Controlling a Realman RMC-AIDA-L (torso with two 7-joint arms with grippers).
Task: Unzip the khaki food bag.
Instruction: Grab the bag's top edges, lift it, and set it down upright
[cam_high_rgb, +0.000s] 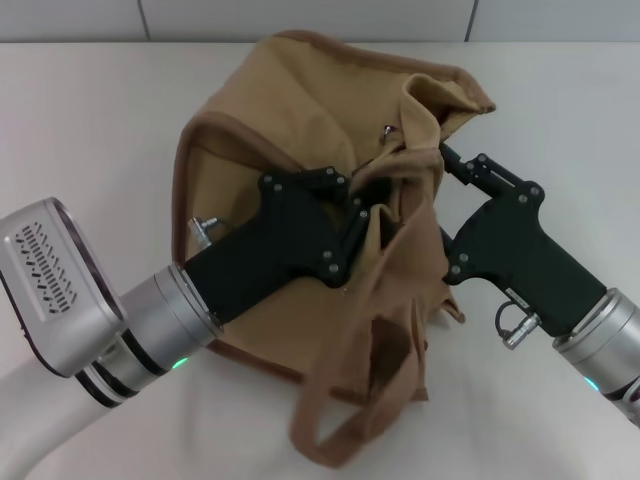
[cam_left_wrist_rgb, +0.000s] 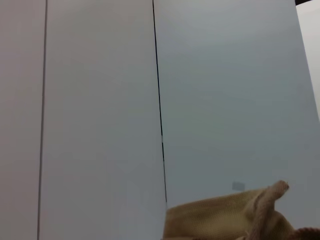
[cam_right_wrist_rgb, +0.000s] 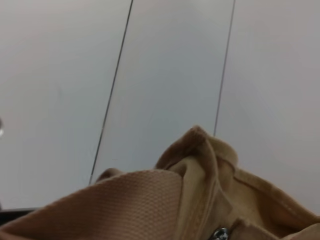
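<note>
The khaki food bag (cam_high_rgb: 290, 110) lies slumped on the white table, tan canvas with brown trim. One wide webbing handle (cam_high_rgb: 340, 400) loops toward me. A small metal pull (cam_high_rgb: 385, 128) shows near the bag's crumpled top. My left gripper (cam_high_rgb: 375, 200) lies across the bag's middle, its tip buried in the folds at the top. My right gripper (cam_high_rgb: 448, 160) reaches in from the right, its tip against the bag's top right edge. Bag cloth shows at the bottom right of the left wrist view (cam_left_wrist_rgb: 220, 217). The right wrist view shows bag cloth (cam_right_wrist_rgb: 150, 205) and a silver snap (cam_right_wrist_rgb: 219, 233).
The white table (cam_high_rgb: 100, 120) stretches around the bag on all sides. A grey tiled wall (cam_high_rgb: 300, 15) runs along the table's far edge, close behind the bag. Both wrist views show mostly this wall.
</note>
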